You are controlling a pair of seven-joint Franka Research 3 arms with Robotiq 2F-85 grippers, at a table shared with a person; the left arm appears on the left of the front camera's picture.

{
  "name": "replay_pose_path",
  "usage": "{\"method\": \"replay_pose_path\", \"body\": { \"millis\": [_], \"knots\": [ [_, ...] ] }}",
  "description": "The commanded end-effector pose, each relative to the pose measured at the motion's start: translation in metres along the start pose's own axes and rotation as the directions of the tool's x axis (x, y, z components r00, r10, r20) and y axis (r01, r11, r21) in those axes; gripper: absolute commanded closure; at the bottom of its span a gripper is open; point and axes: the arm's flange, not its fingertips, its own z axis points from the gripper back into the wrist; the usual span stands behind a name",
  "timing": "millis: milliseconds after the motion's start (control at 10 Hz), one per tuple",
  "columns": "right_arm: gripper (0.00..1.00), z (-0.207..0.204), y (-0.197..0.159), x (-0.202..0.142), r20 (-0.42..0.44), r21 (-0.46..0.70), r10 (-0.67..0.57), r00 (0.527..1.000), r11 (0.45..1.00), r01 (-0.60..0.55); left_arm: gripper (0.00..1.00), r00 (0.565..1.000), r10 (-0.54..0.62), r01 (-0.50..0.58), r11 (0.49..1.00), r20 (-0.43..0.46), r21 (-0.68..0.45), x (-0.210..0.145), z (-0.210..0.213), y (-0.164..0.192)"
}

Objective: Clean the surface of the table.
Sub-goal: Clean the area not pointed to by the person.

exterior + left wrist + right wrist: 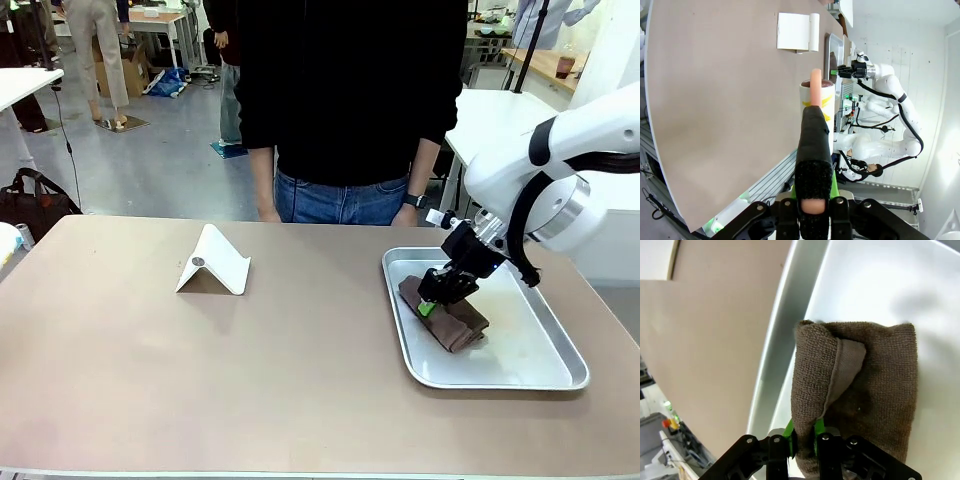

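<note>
So: right claw (432,300) pinched shut on cloth (455,322) in tray (560,376) | left claw (815,120) closed, I can't tell on what | table (250,380) spread before me, wiping all still to do, I judge.

No text, label or number can be read

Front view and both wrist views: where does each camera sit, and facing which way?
Front view: on the robot's side, looking across the table at the person; right arm and right tool over the tray.
Left wrist view: on that wrist, looking along the shut left tool across the table toward the right arm.
Right wrist view: on that wrist, looking down the right tool at the cloth it pinches in the tray.
Shared: front and right wrist views both show cloth and tray.
</note>
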Motion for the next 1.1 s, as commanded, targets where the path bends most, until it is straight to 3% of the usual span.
{"method": "replay_pose_path", "body": {
  "millis": [0, 600, 1000],
  "knots": [
    [0.88, -0.002, 0.002, -0.008, 0.032, -0.032, 0.033, 0.999, 0.999, -0.032, 0.78, 1.0, -0.001, 0.001, 1.0, 0.006, -0.003, -0.003, 0.0, -0.005],
    [0.88, 0.008, -0.039, -0.012, 0.109, -0.237, -0.063, 0.992, 0.968, 0.088, 0.78, 1.0, -0.001, 0.001, 1.0, 0.006, -0.003, -0.003, 0.0, -0.005],
    [0.88, 0.035, -0.076, -0.02, 0.178, -0.253, -0.171, 0.969, 0.944, 0.213, 0.78, 1.0, -0.001, 0.001, 1.0, 0.006, -0.003, -0.003, 0.0, -0.005]
  ]
}}
